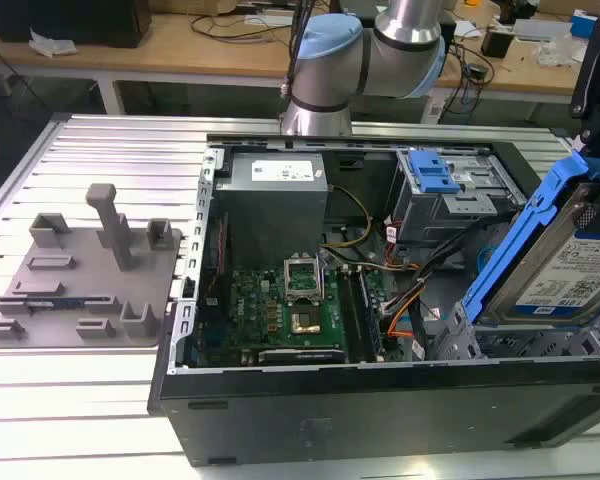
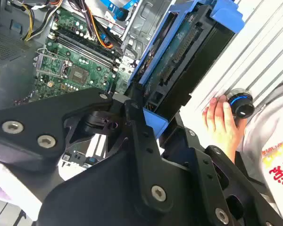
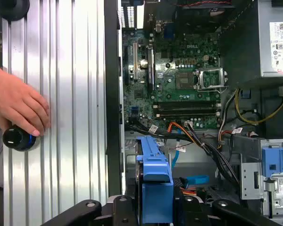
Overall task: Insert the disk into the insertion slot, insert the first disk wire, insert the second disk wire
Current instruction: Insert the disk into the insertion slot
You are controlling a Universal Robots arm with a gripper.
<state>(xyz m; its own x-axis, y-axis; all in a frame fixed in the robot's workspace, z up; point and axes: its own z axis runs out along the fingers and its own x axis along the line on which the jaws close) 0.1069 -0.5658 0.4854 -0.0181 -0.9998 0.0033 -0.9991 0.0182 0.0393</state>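
The disk (image 1: 565, 270), silver with a white-and-blue label in a bright blue carrier frame, hangs tilted above the open computer case at the exterior view's right. My gripper (image 1: 592, 140) is shut on its upper end. In both wrist views the black fingers (image 2: 137, 117) clamp the blue carrier (image 3: 155, 181). The disk's connector edge (image 2: 172, 66) points up and sideways, toward the second wrist camera. Below the disk lies the insertion slot (image 1: 540, 345), a low grey perforated bay. Orange and black cables (image 1: 405, 305) lie loose beside it; I cannot tell which are the disk wires.
A taller grey cage with a blue latch (image 1: 445, 185) stands behind the bay. The motherboard (image 1: 290, 310) and power supply (image 1: 275, 195) fill the case. A grey fixture plate (image 1: 80, 280) sits on the slatted table. A person's hand (image 3: 21, 103) rests on a black knob (image 3: 18, 139) outside the case.
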